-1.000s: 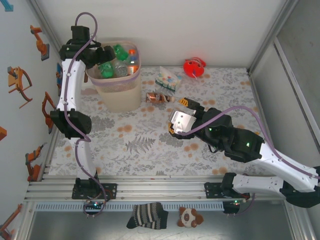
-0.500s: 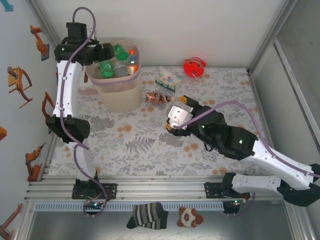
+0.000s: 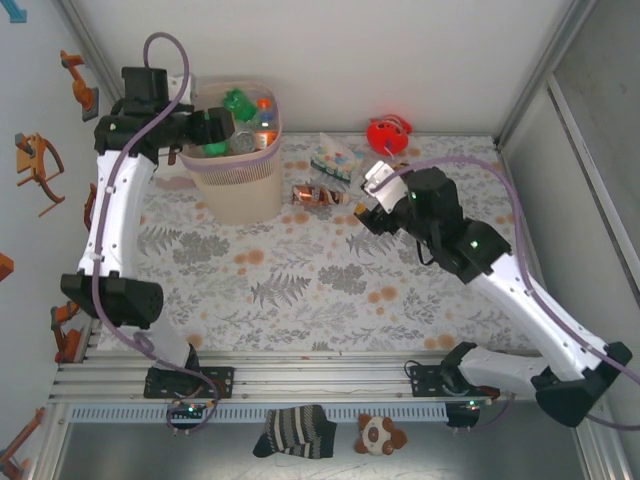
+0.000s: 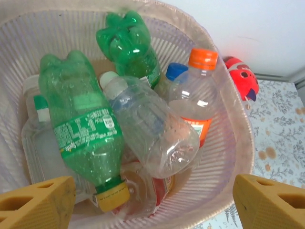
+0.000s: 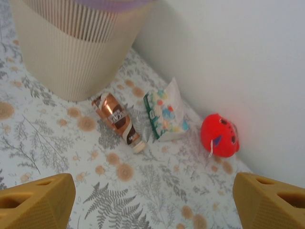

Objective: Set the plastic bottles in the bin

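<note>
The left fingers hang over the bin. They are spread wide and hold nothing. The bin stands at the far left of the desk. Many bottles lie in it: green ones, clear ones and one with an orange cap. One brown bottle lies flat on the desk, just right of the bin. A packet is just beside it. A red toy sits farther right, by the far wall. The right fingers are over the desk, near the brown bottle on its right side. They are spread wide and empty too.
</note>
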Controlling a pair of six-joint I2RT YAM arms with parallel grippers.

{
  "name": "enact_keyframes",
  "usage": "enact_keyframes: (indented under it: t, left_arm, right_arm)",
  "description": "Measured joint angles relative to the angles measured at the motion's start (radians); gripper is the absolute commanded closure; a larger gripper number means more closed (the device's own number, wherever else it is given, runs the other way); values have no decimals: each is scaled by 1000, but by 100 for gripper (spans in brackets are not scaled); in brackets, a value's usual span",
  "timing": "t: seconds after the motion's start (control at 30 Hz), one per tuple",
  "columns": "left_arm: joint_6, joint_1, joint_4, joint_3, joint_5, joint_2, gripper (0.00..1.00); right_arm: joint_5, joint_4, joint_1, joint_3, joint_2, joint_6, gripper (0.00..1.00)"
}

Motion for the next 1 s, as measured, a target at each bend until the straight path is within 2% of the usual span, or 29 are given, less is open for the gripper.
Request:
enact_keyframes:
  t: [0.17, 0.3, 0.67, 1.0]
  left_arm:
    - [-10, 0, 107, -272, 1, -172, 15]
    - [-24, 0, 155, -394, 2, -280, 15]
    - [-72, 0, 189, -603, 27, -529, 13]
    - [-97, 0, 142, -659, 25, -650, 12]
  right_arm:
    - [-159, -32, -126, 44, 169, -54, 15]
    - [-260, -56, -166, 119, 328, -127, 15]
    - [-415, -62, -190, 349, 749, -361, 16]
    - [-464, -60, -207, 574, 1088, -566, 15]
